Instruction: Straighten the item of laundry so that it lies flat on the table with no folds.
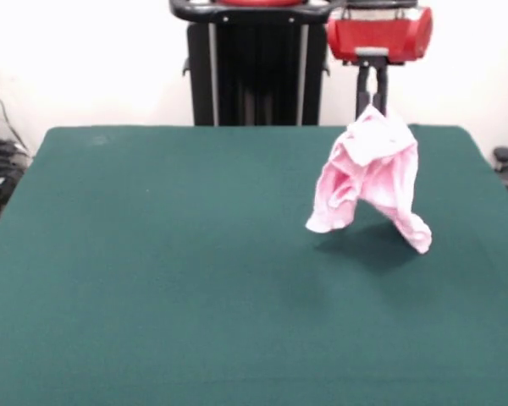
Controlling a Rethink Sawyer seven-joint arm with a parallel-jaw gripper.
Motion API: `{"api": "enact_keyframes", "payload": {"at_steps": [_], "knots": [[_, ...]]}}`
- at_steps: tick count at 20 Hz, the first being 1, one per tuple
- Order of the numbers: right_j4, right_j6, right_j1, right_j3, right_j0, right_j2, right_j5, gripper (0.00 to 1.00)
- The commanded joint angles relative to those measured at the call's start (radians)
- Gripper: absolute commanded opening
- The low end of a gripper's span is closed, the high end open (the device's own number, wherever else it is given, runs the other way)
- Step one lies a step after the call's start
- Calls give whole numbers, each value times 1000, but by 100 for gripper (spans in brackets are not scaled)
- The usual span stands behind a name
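End effector: the end effector (372, 100) is pinching the top of the pants (371, 173), with its two dark fingers (380, 89) drawn together on the fabric; a narrow gap is showing between them above the fabric.

Arm: the red housing is hanging above the fingers at roughly 1 o'clock in the front view, near the desk's far edge.

Pants: the pants are hanging directly below the end effector, toward 6 o'clock from it, and are bunching into a crumpled pink mass with several folds showing.

Long axis: the garment's long axis is running close to vertical, top at the fingers, two lower ends spreading toward 7 o'clock and 5 o'clock.

Contact with desk: the lower ends are appearing to hang clear of the desk (152, 279), judging by the shadow lying beneath and slightly apart from them; light contact cannot be ruled out.

Position over desk: the pants are hanging over the right rear part of the green surface, toward 2 o'clock from its middle.

Governing relation: the garment is lying straight down from the grip, so the coming move is likely depending on lowering while travelling sideways, letting the low ends touch first and the rest lay out behind them.

Risk: a straight vertical drop is likely leaving the fabric piled on itself.

Task status: flattening is not yet done.
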Motion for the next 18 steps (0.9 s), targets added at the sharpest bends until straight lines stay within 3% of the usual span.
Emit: {"api": "enact_keyframes", "payload": {"at_steps": [1, 4, 7, 14, 18], "knots": [[-360, 58, 139, 180, -282, 422, -315, 0], [-641, 88, 290, 147, -396, 496, -533, 0], [-789, 121, 322, 114, -411, 470, -622, 0], [-966, 147, 372, 50, -471, 474, -608, 0], [-1075, 148, 423, 25, -576, 574, -481, 0]]}}
